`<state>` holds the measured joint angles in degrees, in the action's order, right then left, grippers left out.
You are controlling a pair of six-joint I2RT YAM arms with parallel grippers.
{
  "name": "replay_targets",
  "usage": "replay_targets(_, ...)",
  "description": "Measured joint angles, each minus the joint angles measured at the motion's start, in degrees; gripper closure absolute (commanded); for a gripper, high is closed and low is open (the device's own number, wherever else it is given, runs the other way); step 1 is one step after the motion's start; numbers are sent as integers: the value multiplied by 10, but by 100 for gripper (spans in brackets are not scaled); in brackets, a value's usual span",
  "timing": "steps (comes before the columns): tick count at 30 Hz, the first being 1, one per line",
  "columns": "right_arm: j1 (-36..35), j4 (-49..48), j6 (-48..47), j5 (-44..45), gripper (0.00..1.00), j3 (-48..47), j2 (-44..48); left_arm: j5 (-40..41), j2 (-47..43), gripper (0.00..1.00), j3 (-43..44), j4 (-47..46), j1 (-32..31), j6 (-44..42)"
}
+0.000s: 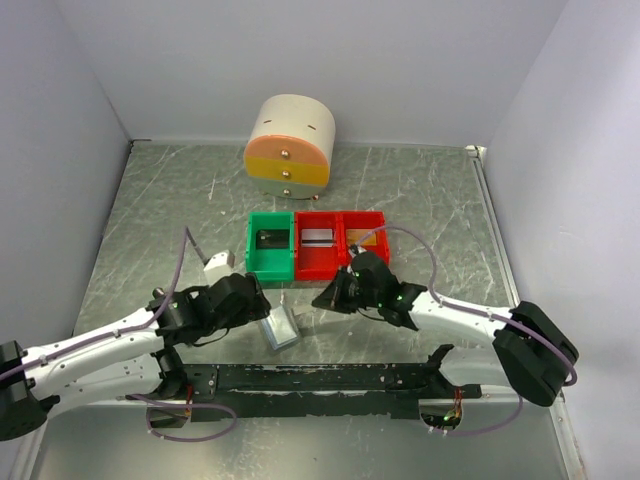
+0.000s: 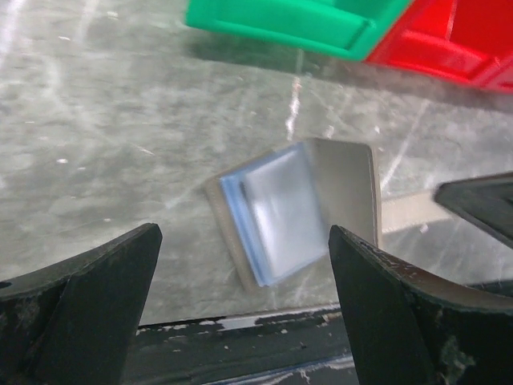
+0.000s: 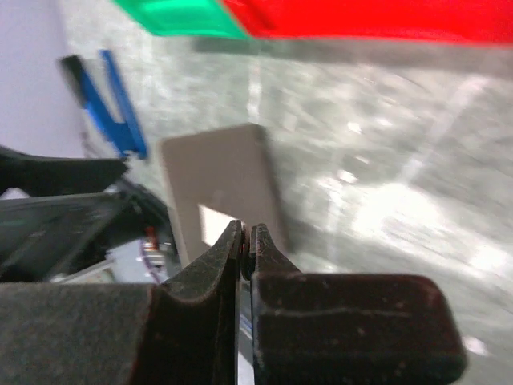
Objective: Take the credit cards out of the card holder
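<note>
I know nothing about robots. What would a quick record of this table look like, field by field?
card holder: lying open on the table, between the two arms
pale blue layer: inside the holder; card or pocket, cannot tell
left gripper: open, facing the holder
right gripper: shut, beside the holder
green bin: behind the holder
red bins: two, right of the green one

My grey marbled table [image 1: 150, 220] carries a round drawer unit [image 1: 290, 145] at twelve o'clock. A green bin [image 1: 270, 270] and two red bins [image 1: 318, 268] sit mid-table. The card holder [image 1: 280, 330] lies at six.
</note>
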<state>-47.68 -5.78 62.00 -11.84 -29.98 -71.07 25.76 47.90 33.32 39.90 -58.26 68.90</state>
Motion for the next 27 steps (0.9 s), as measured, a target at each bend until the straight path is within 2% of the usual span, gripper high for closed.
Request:
replay_targets(7, 7, 12, 28, 12, 100, 124, 42, -91, 72, 6, -1, -127, 0, -69)
replay_targets(13, 7, 3, 67, 18, 100, 185, 86, -146, 169, 14, 18, -168, 0, -103)
replay_targets(17, 7, -3, 80, 22, 100, 193, 96, -165, 209, 16, 34, -177, 0, -115)
replay_targets(27, 7, 12, 66, 28, 100, 161, 66, -168, 205, 11, 43, -179, 1, -135)
